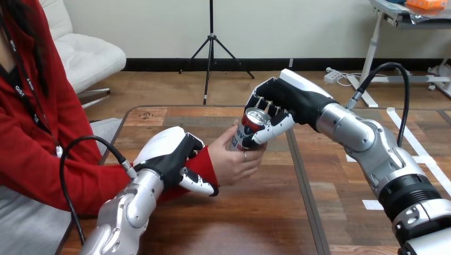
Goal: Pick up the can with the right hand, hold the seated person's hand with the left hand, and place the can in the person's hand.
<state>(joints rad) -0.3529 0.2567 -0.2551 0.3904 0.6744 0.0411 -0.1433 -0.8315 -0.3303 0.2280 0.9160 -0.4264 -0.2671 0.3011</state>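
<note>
We grip the can [254, 128] in our right robot hand [290, 101], fingers wrapped over its upper part from above and behind, so the can sits just below and to the left of that palm. Its long axis is tilted: the rim end faces up toward us, while the base points down and left, away from the right robot hand and into the person's hand [234, 162]. We judge that the release turns on this relation. The person's hand lies right beneath the can's lower end, its fingers cupped against the can's side, so both hands are on the can at once. Our left robot hand [169, 155] is further left, apart from the can, with fingers curled in, holding nothing, in front of the person's red sleeve, above the bench [255, 218]. Next, we think, the right fingers should loosen so the can settles into the palm below.
</note>
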